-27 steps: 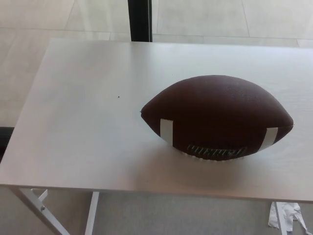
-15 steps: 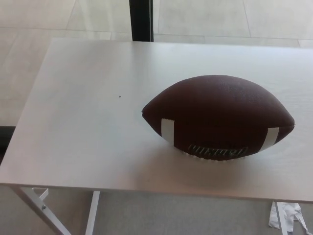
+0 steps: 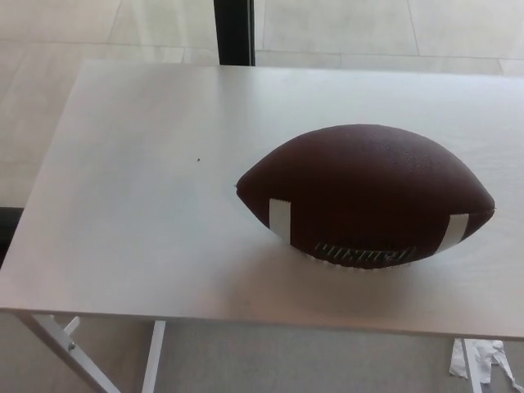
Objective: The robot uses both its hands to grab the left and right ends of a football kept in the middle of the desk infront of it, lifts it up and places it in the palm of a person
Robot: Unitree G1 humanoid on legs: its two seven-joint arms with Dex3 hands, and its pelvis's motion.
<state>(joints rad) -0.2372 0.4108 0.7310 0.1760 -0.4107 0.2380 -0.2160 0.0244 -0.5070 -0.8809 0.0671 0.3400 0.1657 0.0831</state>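
You are looking down at a pale desk [image 3: 123, 205] and nothing of the task is done yet. On the left half the desk is showing only a tiny dark speck [image 3: 198, 160], well apart from the ball. A dark post [image 3: 234, 31] is standing behind the far edge, and the desk's white legs [image 3: 70, 348] are showing below the near left corner.

Moving right, the football [image 3: 364, 192] is lying on its side on the desk, right of the middle and closer to the near edge. Its long axis is running left to right, so one tip is pointing left and the other right. Two white stripes are crossing it near the ends, and the lettering and laces are facing the near side, low down. It is resting on the desk and nothing is touching it.

You are not seeing either of the robot's hands, so I cannot tell you if they are open or closed. No person and no palm is showing either.

So everything is remaining, in my judgement: bringing both hands in to the two tips, squeezing, lifting, and passing the ball over. At the far right, below the desk edge, something white and crumpled [image 3: 483, 360] is lying on the floor.
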